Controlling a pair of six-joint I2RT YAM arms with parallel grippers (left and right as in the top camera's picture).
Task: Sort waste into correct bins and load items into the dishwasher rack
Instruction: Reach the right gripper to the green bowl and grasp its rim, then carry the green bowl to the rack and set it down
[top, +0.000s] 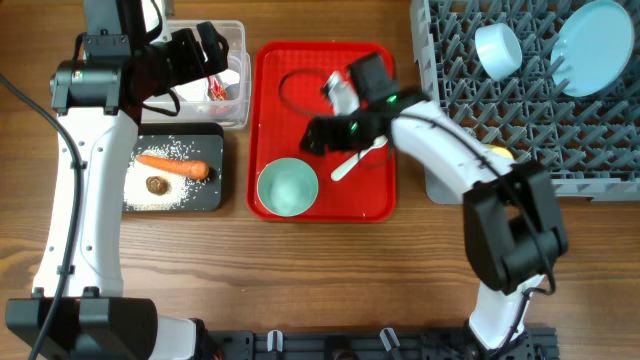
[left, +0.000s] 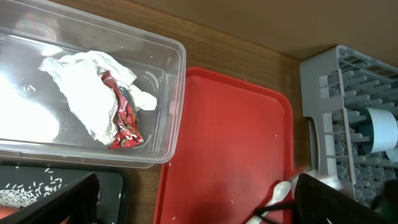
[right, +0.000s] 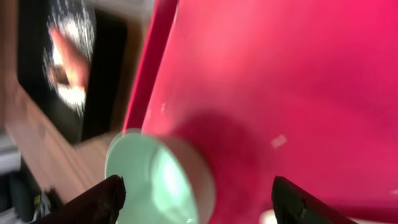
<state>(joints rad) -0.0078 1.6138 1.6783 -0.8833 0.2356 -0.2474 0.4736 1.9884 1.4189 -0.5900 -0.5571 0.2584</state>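
The mint-green bowl (top: 288, 187) stands on the flat red tray (top: 270, 120). My right gripper (top: 316, 137) hovers open just above and right of it; in the right wrist view the bowl (right: 155, 180) lies between the open fingers (right: 199, 200), nearer the left one. A white plastic spoon (top: 358, 160) lies on the tray under the right arm. My left gripper (top: 205, 45) is open and empty over the clear tub (top: 228, 105), which holds the crumpled napkin (left: 84, 87) and the red wrapper (left: 124, 121). The black tray (top: 205, 195) holds the carrot piece (top: 172, 166), the brown lump (top: 156, 185) and rice.
The grey rack (top: 470, 100) at the right holds a pale blue bowl (top: 497, 48), a pale blue plate (top: 592, 45) and a yellow cup (top: 500, 153). The rack's corner (left: 348, 93) shows in the left wrist view beside the red tray (left: 230, 137).
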